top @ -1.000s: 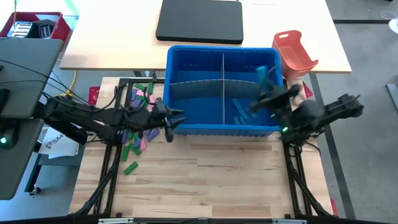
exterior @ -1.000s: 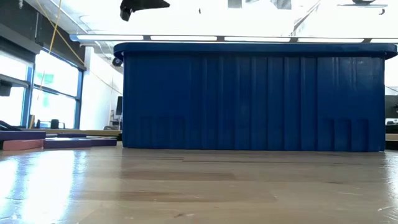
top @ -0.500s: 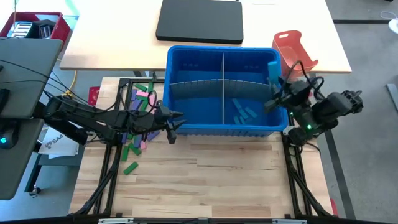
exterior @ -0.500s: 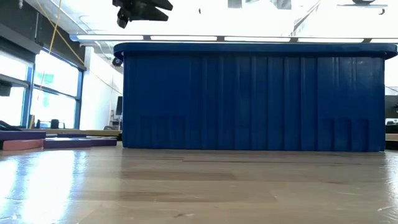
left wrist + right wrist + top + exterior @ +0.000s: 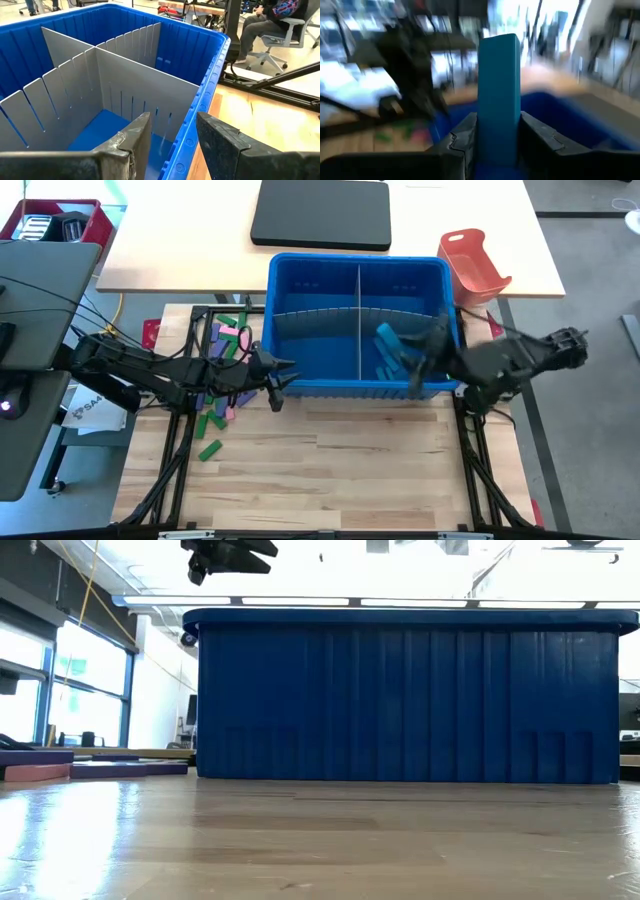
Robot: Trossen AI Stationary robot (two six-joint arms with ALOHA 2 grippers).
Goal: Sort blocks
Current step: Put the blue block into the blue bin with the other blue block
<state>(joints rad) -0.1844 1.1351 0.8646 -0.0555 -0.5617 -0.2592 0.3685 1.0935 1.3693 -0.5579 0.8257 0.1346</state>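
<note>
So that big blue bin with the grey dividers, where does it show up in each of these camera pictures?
High view: the blue bin sits at the middle, toward the top.
Low view: its dark blue front wall fills the middle.
Left wrist view: its corner and inside fill most of the picture.
Right wrist view: a blurred blue wall, probably the bin, behind the held blue block.
Shared landmark: the grey dividers, seen in the high and left wrist views.

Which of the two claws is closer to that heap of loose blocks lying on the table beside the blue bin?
The left. The left gripper hangs at the blue bin's corner, right beside the heap of blocks. The right gripper, clamping a blue block, is over the bin's near right compartment.
</note>
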